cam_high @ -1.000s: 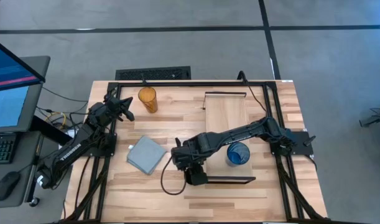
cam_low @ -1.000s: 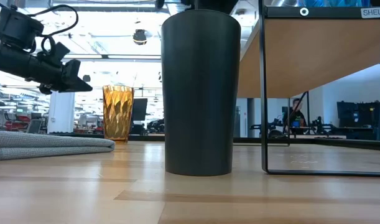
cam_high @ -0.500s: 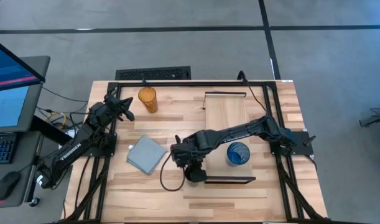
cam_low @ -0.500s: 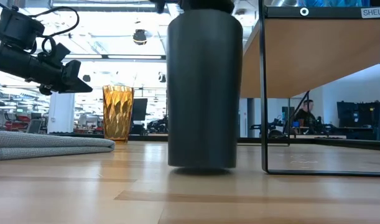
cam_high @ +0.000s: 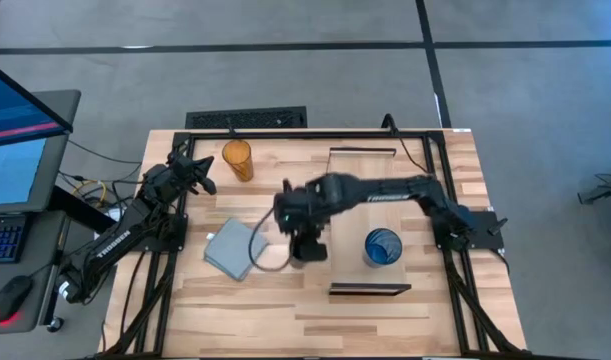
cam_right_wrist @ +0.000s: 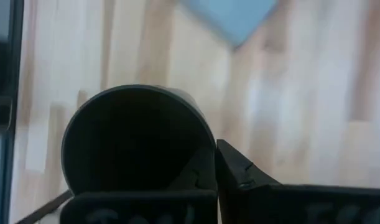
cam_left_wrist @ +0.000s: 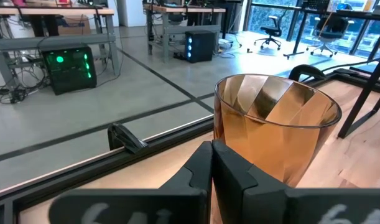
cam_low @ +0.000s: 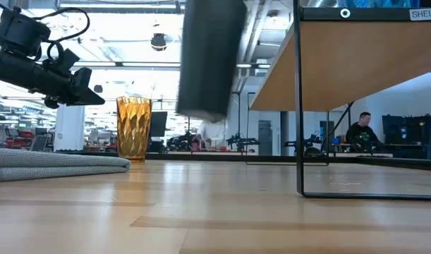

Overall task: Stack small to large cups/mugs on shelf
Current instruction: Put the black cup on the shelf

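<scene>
The black cup [cam_low: 208, 56] hangs well above the table, with my right gripper [cam_right_wrist: 213, 155] shut on it just left of the shelf [cam_high: 365, 180]. The blue cup [cam_high: 382, 246] stands upright on the shelf's near half. At the far left the amber cup [cam_high: 237, 160] stands on its base on the table. My left gripper [cam_left_wrist: 211, 168] is shut and hovers close beside the amber cup, nothing between its fingers. My right gripper pinches the black cup's wall at the rim [cam_right_wrist: 209, 146], one finger [cam_right_wrist: 193, 177] inside the cup and the other finger [cam_right_wrist: 242, 171] outside. It comes at the cup from above. The cup hangs below it, slightly tilted, lifted clear of the table.
A grey-blue folded cloth [cam_high: 235, 248] lies on the table left of the black cup. The shelf's dark end bracket [cam_low: 298, 99] stands on the table right of the lifted cup. A black frame [cam_high: 285, 133] runs around the table edges.
My right gripper has shut on the black cup's rim and gone up and toward the far edge. The cup, which stood on the table, is now lifted clear and leans a little.
</scene>
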